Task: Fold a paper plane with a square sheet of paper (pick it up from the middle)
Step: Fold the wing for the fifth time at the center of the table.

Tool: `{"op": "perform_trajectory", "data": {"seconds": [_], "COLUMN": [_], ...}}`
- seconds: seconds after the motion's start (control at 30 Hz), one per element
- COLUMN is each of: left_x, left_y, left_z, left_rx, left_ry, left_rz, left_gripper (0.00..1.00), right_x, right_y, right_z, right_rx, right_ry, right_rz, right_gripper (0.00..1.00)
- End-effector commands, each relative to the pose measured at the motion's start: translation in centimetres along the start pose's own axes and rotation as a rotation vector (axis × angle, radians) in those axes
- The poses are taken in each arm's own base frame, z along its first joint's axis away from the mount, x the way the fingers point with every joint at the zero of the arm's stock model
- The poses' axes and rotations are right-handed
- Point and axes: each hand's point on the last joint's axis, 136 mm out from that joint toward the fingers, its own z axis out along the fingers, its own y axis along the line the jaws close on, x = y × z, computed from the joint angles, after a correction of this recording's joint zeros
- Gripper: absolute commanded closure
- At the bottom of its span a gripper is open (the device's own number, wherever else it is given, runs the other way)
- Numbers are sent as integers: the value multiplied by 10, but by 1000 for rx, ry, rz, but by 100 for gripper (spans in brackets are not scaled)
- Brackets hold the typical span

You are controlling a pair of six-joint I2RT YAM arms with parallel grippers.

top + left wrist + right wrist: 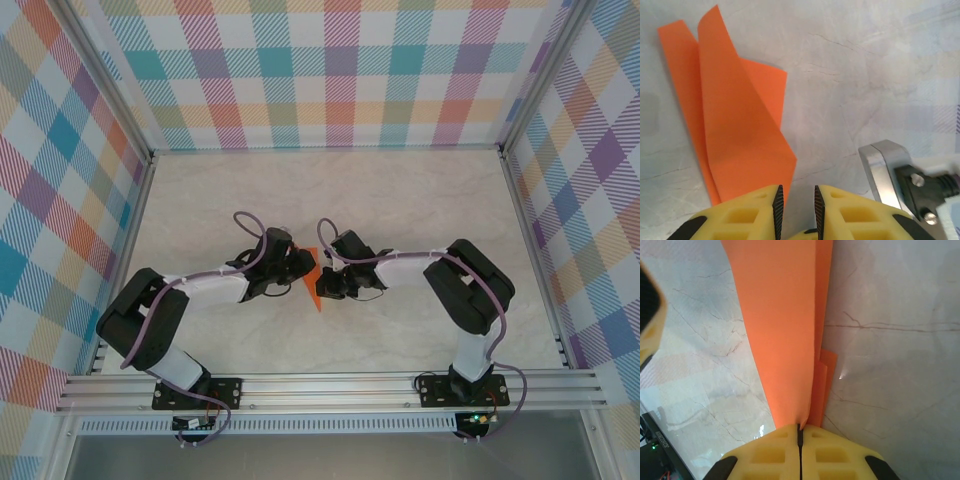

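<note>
Paper plane (785, 330): folded orange, centre of frame, lower end pinched by right gripper (800, 432) (jaws pressed together).
Left gripper (796, 206): narrow gap, empty; paper plane (740, 135) at its upper left.

Top camera looks down from behind — wrist cameras closely share the paper (740, 140).

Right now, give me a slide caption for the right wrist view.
Right gripper pinched shut on the folded orange paper, marble tabletop behind.
</note>
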Motion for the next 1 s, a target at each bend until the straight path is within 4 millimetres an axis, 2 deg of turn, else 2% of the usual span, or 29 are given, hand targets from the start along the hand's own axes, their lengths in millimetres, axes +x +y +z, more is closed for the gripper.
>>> {"op": "perform_trajectory", "data": {"seconds": [0.0,0.43,0.97], "left_x": [12,32,42], "left_y": [1,20,40], "left_z": [0,12,23], "left_rx": [39,12,-50], "left_ry": [38,112,149], "left_rz": [10,18,14], "left_gripper": [74,85,89], "right_x": [11,13,13], "right_y": [-17,-29,-29], "right_z": [10,10,9], "right_rx": [38,72,73], "right_ry": [51,73,81], "right_rz": [53,107,116], "right_gripper": [94,96,96]}}
